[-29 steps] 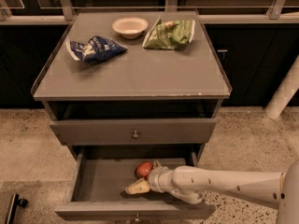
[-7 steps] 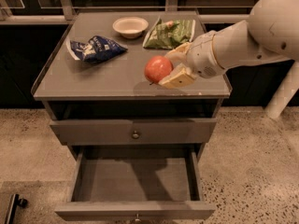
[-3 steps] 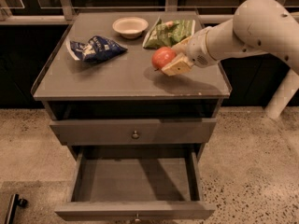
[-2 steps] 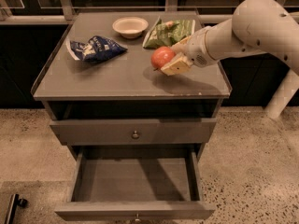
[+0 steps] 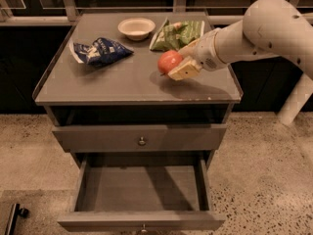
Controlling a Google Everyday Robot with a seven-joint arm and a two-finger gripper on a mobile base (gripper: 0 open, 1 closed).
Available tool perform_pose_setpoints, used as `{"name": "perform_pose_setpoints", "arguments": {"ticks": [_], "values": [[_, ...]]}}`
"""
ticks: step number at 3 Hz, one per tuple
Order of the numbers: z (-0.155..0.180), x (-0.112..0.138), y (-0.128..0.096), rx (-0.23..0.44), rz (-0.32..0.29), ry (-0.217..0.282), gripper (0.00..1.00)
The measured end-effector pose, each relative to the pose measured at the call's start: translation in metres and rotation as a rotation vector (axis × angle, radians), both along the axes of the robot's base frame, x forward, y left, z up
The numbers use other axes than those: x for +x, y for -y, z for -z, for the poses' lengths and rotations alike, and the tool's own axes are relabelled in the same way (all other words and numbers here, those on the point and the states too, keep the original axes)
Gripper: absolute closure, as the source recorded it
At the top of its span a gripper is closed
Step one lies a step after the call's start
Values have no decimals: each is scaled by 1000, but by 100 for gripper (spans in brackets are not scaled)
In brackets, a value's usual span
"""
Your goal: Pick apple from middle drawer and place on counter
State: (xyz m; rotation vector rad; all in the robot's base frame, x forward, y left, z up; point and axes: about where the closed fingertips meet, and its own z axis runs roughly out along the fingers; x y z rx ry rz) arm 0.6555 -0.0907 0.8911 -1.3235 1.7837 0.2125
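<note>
Starting at the left, we are looking at a blue bag (image 5: 100,50) lying on the counter (image 5: 117,84). A bowl (image 5: 136,27) is sitting near the back edge, and a green bag (image 5: 178,33) is lying just to its right. Below, the top drawer (image 5: 139,137) is sitting closed and the middle drawer (image 5: 142,187) is standing pulled out, with nothing showing on its floor.

Moving right, we are finding the apple (image 5: 168,61) low over the counter's right half, just in front of the green bag and apart from it. We are not able to tell whether it is touching the surface yet. The gripper (image 5: 180,62) is reaching in from the right, and its jaws are clasping the apple across its right side, one finger above and one below.

We are judging the apple to be light for this arm, firm enough to take a steady squeeze, but smooth-skinned and round. So it is likely to slip under a loose hold and roll once freed. We are favouring a hold across its widest part, as the gripper seems to be doing. We are also thinking it is wise to lower it until it is resting on the flat before letting go, well inside the rim. A drop is likely to bruise it or send it rolling toward the front edge.
</note>
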Motion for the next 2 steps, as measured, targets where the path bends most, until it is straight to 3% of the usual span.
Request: {"name": "perform_pose_setpoints", "arguments": {"ticks": [1,2], "values": [[0,0,0,0,0,0,13],[0,0,0,0,0,0,0]]}}
